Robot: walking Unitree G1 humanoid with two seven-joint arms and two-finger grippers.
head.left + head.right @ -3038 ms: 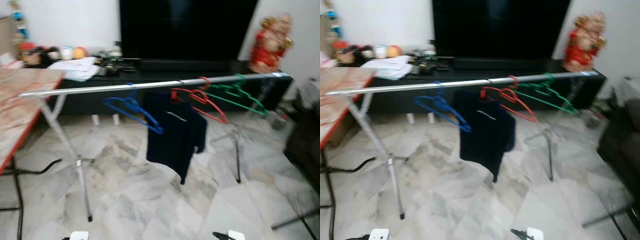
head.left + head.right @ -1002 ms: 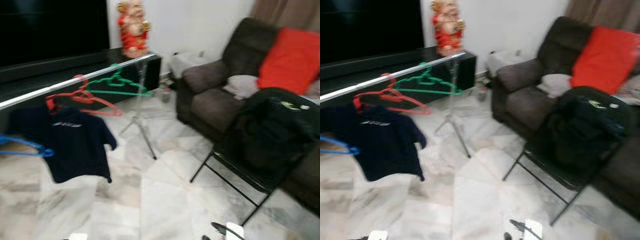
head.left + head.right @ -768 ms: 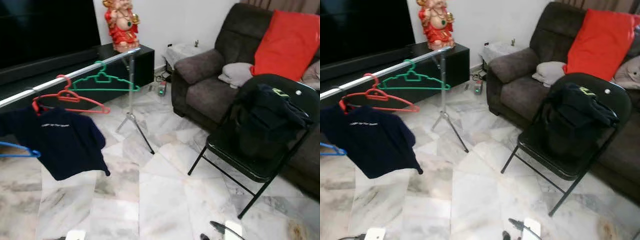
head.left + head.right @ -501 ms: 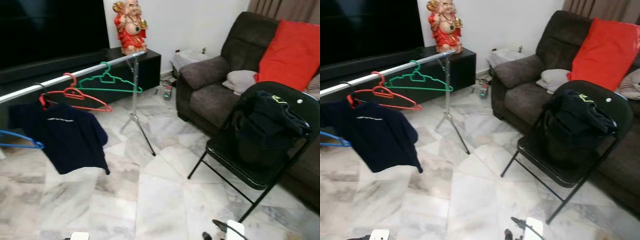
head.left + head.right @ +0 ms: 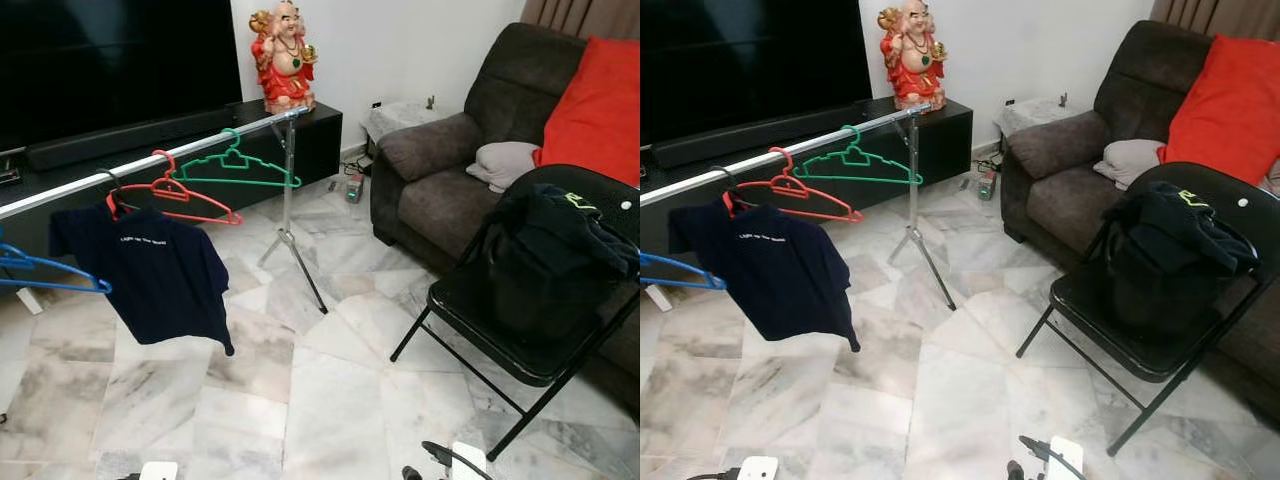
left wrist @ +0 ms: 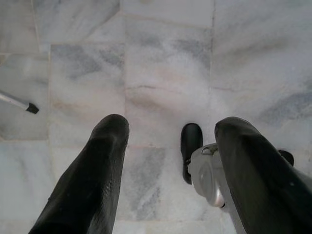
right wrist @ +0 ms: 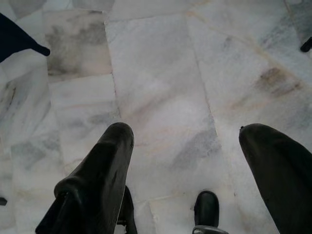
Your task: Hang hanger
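A silver clothes rail (image 5: pixel 200 148) on tripod legs runs from the left edge toward a black TV cabinet. On it hang a green hanger (image 5: pixel 236 166), a red hanger (image 5: pixel 176 199), a blue hanger (image 5: pixel 48 272) at the left edge, and a navy T-shirt (image 5: pixel 155 275) on a hanger of its own. My left gripper (image 6: pixel 173 124) hangs low over the marble floor, open and empty. My right gripper (image 7: pixel 187 129) is likewise open above the floor, holding nothing.
A black folding chair (image 5: pixel 520 350) with a dark garment (image 5: pixel 555 255) draped on it stands to the right. Behind it is a dark sofa (image 5: pixel 440 170) with a red cushion (image 5: pixel 595 100). A red statue (image 5: pixel 285 60) tops the cabinet. Open marble floor (image 5: pixel 320 400) lies ahead.
The camera swung right from the rail toward the sofa and chair, then eased back left. The hangers, shirt and chair have stayed where they were.
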